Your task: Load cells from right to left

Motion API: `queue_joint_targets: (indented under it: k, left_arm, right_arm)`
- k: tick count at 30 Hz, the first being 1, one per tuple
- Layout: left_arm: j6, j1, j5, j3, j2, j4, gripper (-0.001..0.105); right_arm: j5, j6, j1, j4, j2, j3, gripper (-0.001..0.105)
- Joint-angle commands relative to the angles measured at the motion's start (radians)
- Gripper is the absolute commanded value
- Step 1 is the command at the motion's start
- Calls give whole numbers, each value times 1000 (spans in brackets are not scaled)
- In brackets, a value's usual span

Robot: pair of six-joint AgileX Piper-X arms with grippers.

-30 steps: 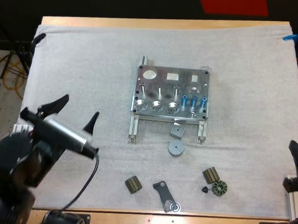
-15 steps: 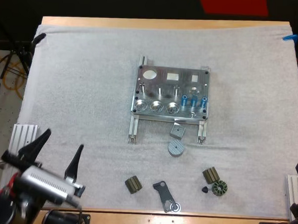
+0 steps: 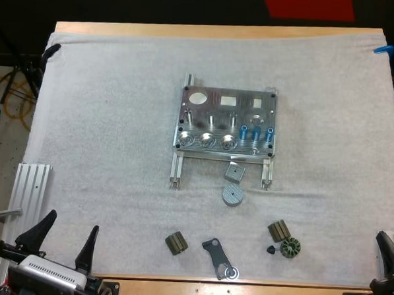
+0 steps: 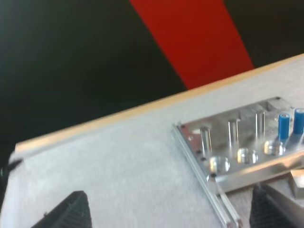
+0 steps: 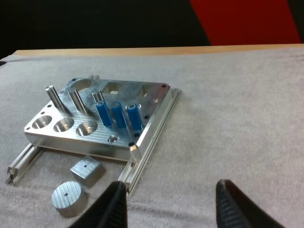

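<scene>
end effectors spread wide and empty, left end effector [image 3: 73, 221], right end effector [image 5: 171, 184]

Left gripper [image 3: 73, 221] in motion at the mat's [image 3: 120, 104] near left corner, fingers spread wide; right gripper [image 5: 171, 185] at the near right corner, same deal.

Bright, even light from overhead falls on the white mat [image 3: 119, 117]; the metal fixture [image 3: 226, 122] and the small dark parts [image 3: 175, 243] cast only faint, short shadows. Glare glints off the fixture's machined face. Beyond the table [image 3: 216, 32] most is dark.
</scene>
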Motion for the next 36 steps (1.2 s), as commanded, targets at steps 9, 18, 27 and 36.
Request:
queue_joint_targets:
  k: [9, 18, 27, 36]
  left_arm:
    - [-48, 3, -28, 27, -139, 92, 67]
    - [-46, 3, 7, 168, -139, -17, 67]
    - [-46, 3, 54, 269, -138, -91, 67]
    - [-46, 3, 53, 274, -138, -99, 67]
  right_arm:
    - [21, 23, -3, 72, -64, 9, 43]
    - [57, 10, 2, 7, -64, 38, 43]
    - [-81, 10, 2, -96, -62, 166, 43]
    - [-118, -36, 2, -134, -60, 218, 43]
